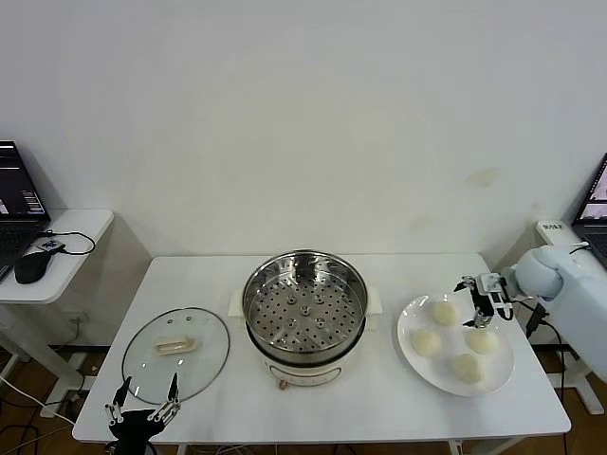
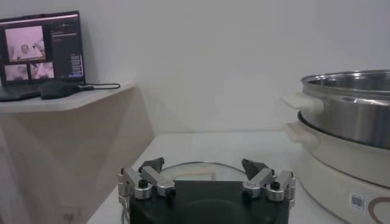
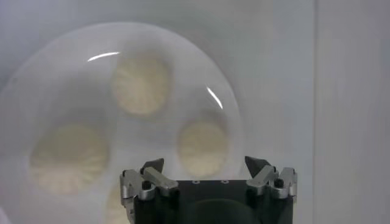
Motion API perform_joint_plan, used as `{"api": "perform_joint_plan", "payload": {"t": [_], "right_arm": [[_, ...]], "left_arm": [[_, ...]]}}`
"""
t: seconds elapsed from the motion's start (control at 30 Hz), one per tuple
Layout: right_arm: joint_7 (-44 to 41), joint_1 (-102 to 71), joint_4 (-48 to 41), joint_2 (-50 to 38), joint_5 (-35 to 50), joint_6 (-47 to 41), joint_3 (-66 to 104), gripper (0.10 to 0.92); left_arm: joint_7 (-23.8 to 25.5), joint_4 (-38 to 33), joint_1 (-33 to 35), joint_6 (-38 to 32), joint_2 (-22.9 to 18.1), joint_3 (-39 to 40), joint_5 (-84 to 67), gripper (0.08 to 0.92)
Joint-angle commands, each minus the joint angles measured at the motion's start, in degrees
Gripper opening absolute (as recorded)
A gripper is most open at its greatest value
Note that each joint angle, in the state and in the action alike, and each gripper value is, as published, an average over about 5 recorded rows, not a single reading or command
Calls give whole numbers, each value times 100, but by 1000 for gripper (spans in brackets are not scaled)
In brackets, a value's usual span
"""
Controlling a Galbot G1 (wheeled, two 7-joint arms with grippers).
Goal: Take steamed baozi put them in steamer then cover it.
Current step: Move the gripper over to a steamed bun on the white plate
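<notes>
White table (image 1: 398, 398), perforated steel steamer (image 1: 304, 305), right tool (image 1: 481, 301) open, empty, above pleated baozi (image 1: 426, 342)

The steamer (image 1: 304, 308) sits mid-tabletop (image 1: 398, 398) on its pot base (image 1: 302, 372). To its left lies the cover (image 1: 175, 347), flat on the tabletop. To its right is a plate (image 1: 413, 358) carrying four baozi (image 1: 426, 342) (none in the steamer). The left gripper (image 1: 142, 403) is at the front edge, just before the cover; the right gripper (image 1: 483, 301) hangs over the plate's far side. A side table (image 1: 71, 242) with a laptop (image 1: 17, 209) stands well left.
</notes>
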Motion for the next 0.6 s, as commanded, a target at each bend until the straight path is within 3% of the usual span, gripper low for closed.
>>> {"api": "perform_joint_plan", "payload": {"t": [0.03, 0.6], "right_arm": [[-108, 345, -461, 336, -112, 15, -395, 823], [124, 186, -1094, 837, -682, 86, -180, 823]], "left_arm": [[1, 7, -7, -3, 1, -16, -3, 823], [11, 28, 0, -23, 14, -92, -44, 823]]}}
